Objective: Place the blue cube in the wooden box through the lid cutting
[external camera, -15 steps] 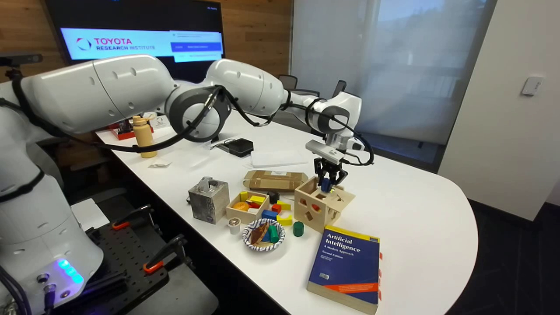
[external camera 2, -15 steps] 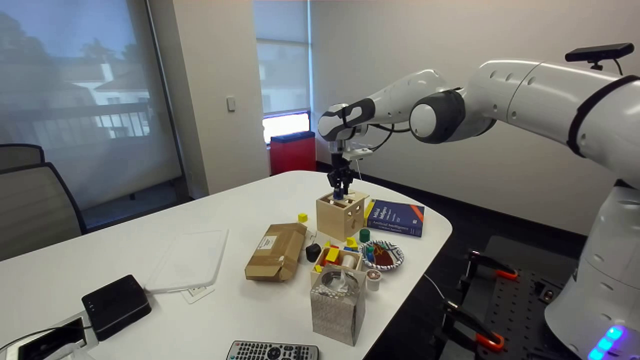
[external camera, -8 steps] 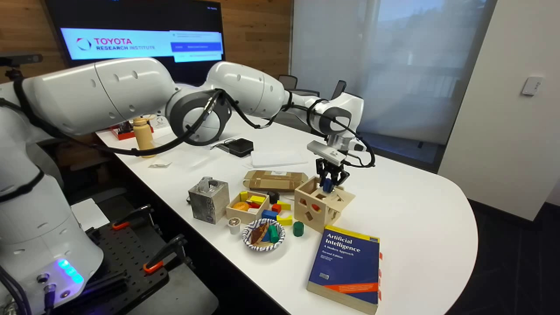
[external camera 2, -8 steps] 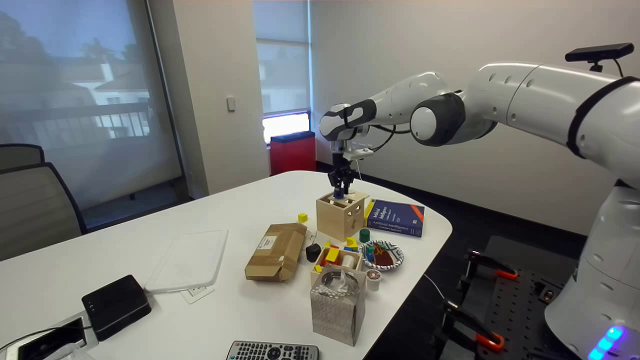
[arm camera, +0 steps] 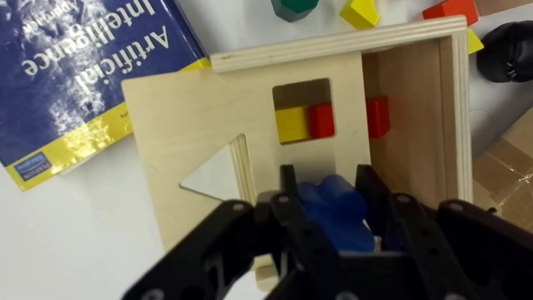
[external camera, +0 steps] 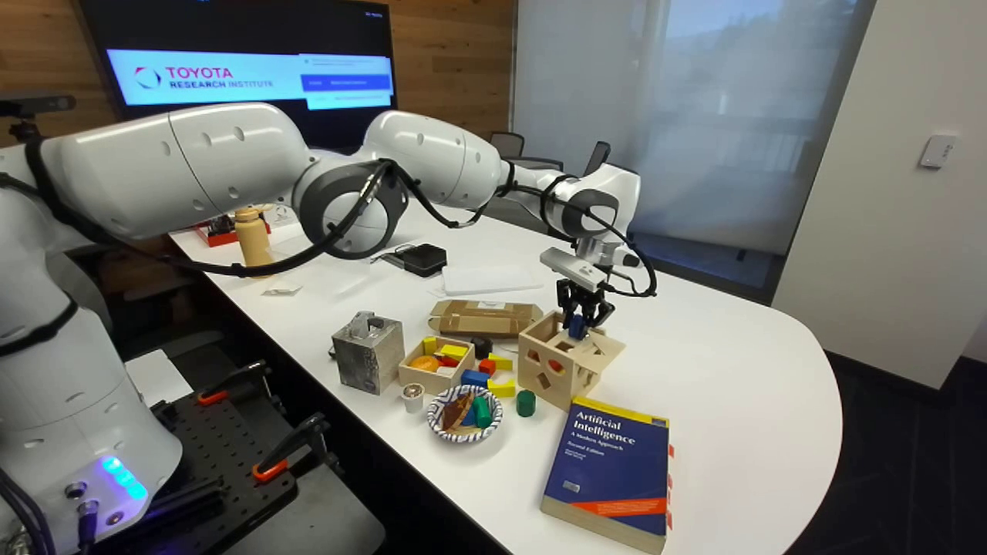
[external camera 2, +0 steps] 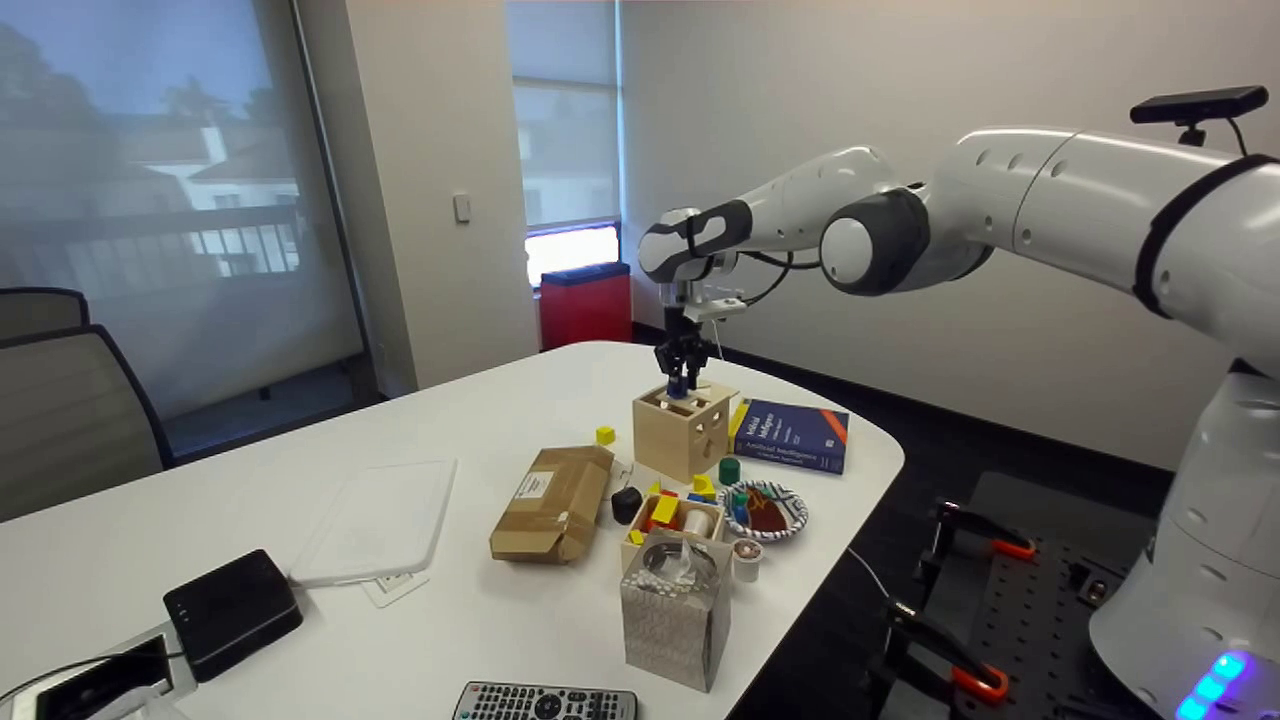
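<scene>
The wooden box (external camera: 549,368) stands on the table, also in the exterior view (external camera 2: 662,440). In the wrist view its lid (arm camera: 200,104) is partly slid out, with a rectangular and a triangular cutout showing; red and yellow blocks lie inside. My gripper (arm camera: 326,177) is shut on a small blue block with rounded lobes. It shows in both exterior views, the block (external camera: 576,328) at the fingertips (external camera 2: 684,378) just over the lid. The block's lower end and any hole beneath it are hidden in the wrist view.
A blue book (external camera: 609,470) lies close beside the box. A green block (external camera: 526,403), a patterned bowl (external camera: 465,435), a wooden tray (external camera: 416,376) of blocks, a tissue box (external camera 2: 675,620) and a cardboard package (external camera 2: 552,505) stand around it.
My gripper, still holding the blue block, has hardly moved over the lid, and the arm's elbow has dropped a little. The box has hardly moved.
</scene>
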`<action>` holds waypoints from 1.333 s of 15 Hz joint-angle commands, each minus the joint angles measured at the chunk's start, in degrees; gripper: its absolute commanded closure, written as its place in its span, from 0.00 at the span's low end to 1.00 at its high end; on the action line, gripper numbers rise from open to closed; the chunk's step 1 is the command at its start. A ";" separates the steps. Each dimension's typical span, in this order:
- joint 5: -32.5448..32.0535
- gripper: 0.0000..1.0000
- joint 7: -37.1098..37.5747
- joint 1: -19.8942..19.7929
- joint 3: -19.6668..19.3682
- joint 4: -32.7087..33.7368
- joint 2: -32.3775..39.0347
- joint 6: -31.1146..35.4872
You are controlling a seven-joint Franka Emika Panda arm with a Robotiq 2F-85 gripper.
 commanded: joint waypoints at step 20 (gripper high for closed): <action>-0.62 0.01 11.96 1.46 -0.70 3.38 1.66 -4.88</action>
